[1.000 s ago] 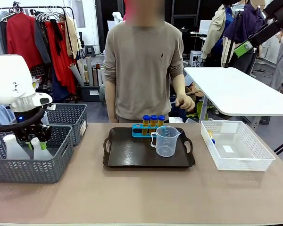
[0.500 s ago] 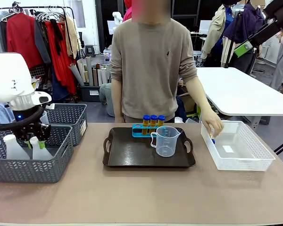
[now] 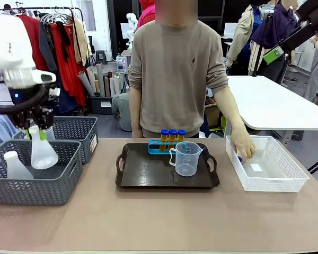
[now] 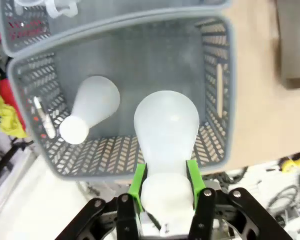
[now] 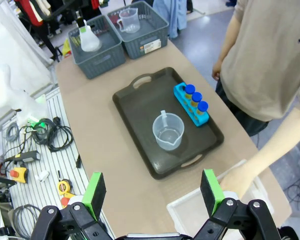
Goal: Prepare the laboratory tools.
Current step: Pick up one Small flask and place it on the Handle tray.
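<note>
My left gripper [image 4: 166, 174] is clamped on the neck of a white flask [image 3: 44, 152] over the grey basket [image 3: 40, 189] (my right gripper [image 5: 153, 192] stands wide apart, empty).

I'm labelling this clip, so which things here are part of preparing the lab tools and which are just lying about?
Part of the job: conical flask held by the left gripper; measuring beaker; blue rack; three blue-capped tubes in it.
Just lying about: dark tray; grey baskets; white basket.

Left gripper [image 3: 36, 127] points down, fingers clamped; right gripper [image 5: 153, 192] hovers high overhead, fingers spread wide.
</note>
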`<state>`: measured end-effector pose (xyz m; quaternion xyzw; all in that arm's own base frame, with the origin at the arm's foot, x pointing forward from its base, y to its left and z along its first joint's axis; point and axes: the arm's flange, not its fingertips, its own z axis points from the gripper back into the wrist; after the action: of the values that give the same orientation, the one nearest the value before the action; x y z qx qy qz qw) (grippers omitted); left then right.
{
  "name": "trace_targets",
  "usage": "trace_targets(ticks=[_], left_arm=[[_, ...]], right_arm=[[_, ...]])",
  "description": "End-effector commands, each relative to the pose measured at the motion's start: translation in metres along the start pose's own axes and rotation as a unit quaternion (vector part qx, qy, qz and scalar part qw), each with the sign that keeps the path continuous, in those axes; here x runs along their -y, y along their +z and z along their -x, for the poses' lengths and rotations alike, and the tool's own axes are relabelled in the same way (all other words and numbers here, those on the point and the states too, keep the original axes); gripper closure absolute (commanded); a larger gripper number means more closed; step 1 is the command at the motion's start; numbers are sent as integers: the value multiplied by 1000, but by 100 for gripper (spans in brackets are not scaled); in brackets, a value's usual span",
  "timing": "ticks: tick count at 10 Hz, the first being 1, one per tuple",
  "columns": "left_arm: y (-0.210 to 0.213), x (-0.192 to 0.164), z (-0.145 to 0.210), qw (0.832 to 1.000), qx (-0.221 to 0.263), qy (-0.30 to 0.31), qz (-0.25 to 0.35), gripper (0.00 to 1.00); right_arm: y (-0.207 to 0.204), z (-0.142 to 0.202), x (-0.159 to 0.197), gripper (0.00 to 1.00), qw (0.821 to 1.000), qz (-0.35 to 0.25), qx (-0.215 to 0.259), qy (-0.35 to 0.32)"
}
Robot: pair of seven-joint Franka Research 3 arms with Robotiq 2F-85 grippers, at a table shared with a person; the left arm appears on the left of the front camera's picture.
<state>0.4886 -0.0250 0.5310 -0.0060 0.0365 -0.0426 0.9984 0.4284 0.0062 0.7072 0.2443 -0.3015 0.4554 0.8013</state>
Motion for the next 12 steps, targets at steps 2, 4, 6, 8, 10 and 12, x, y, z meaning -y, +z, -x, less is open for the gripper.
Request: trace_targets(ticks=[2, 4, 6, 8, 10, 12], left_arm=[[28, 8, -8, 1000, 9, -7, -21, 100], [28, 10, -3, 1000, 9, -11, -9, 100], [28, 10, -3, 1000, 9, -11, -9, 100], [30, 11, -6, 1000, 8, -12, -9, 100], [77, 29, 0, 999, 30, -26, -2, 100], [131, 47, 11, 998, 40, -56, -11, 100]], right_arm=[[0, -2, -1, 0, 1000, -3, 6, 5], [0, -2, -1, 0, 1000, -3, 6, 5], [0, -2, -1, 0, 1000, -3, 6, 5], [0, -2, -1, 0, 1000, -3, 6, 5], [0, -2, -1, 0, 1000, -3, 6, 5], [0, -2, -1, 0, 1000, -3, 6, 5]])
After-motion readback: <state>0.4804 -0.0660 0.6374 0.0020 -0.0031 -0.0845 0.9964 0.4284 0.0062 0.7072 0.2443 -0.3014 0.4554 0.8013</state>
